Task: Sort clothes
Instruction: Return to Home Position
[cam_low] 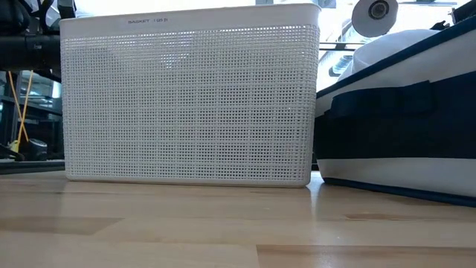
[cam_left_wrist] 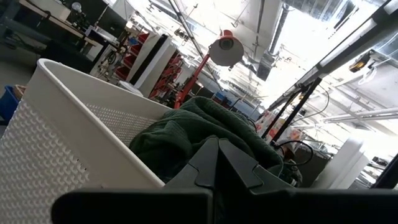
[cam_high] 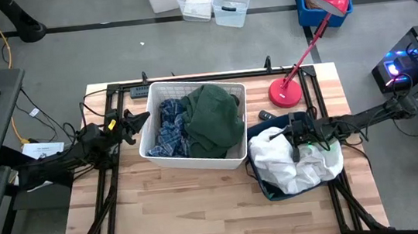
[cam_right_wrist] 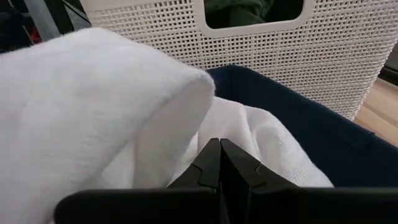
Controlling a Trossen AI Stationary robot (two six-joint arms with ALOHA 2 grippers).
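Observation:
The white lattice basket [cam_high: 158, 155] stands mid-table. It holds the blue-and-white plaid shirt [cam_high: 170, 127] on its left side and the dark green garment [cam_high: 213, 116] heaped on its right side. The thin white garment [cam_high: 295, 162] lies piled in the navy bin [cam_high: 267, 191] to the right of the basket and spills over its rim. Only a bit of the dark grey garment shows, at the green garment's right edge. My left gripper [cam_high: 144, 117] is shut and empty at the basket's left wall, rim-high [cam_left_wrist: 217, 142]. My right gripper [cam_high: 288, 133] is shut, low over the white garment [cam_right_wrist: 219, 143]. My right gripper's shut fingertips [cam_right_wrist: 211, 152] stand level right at a fold of the white garment [cam_right_wrist: 249, 134], pointing toward the basket. I cannot tell whether they touch it. No cloth shows between the fingers.
A red desk lamp [cam_high: 286, 92] stands at the far right of the table, and its arm reaches out past the table's far edge. A small black object [cam_high: 266, 115] lies between the lamp and the bin. The near part of the wooden table [cam_high: 188, 213] is bare.

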